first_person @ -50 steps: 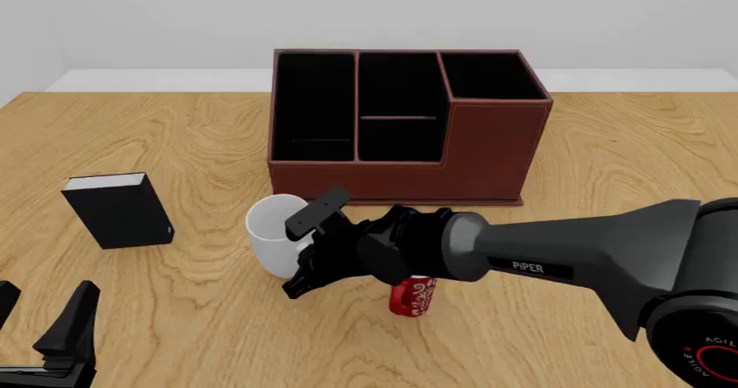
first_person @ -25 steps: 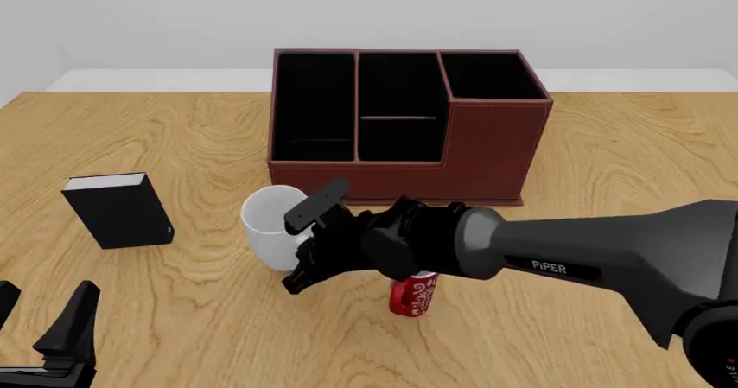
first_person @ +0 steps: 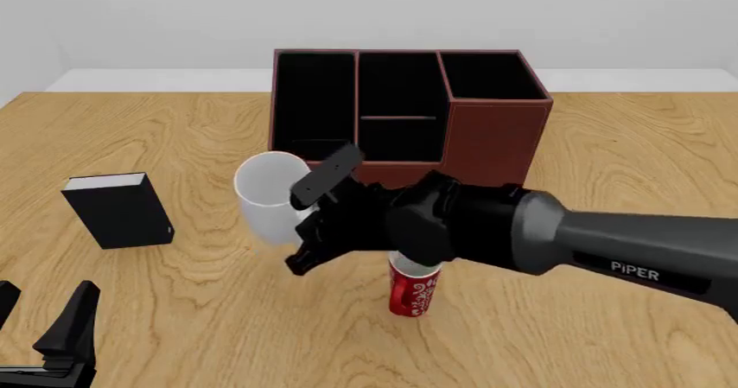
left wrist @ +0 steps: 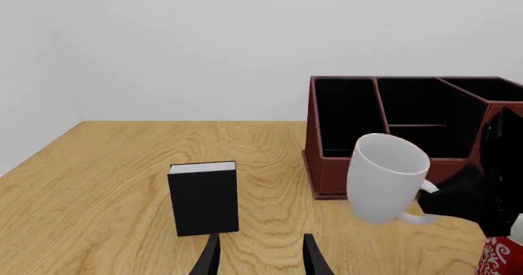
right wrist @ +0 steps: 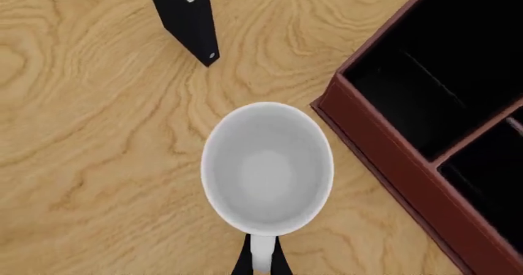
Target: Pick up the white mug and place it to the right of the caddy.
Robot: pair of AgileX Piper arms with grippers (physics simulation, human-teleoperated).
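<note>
Currently my right gripper (first_person: pixel 309 225) pinches the white mug (first_person: pixel 268 196) by its handle (right wrist: pixel 261 253); glossy, rigid ceramic, likely slippery and fragile.

White mug up off the surface, caddy behind it.

White mug (first_person: pixel 269 203): plain glossy white, open end up, tilted a bit, loop handle pinched by right pincer (first_person: pixel 314 218), clear of the wood. Caddy (first_person: pixel 406 169): big dark reddish-brown box w/ black-lined compartments, right section taller-walled, upright on surface just behind mug.
</note>
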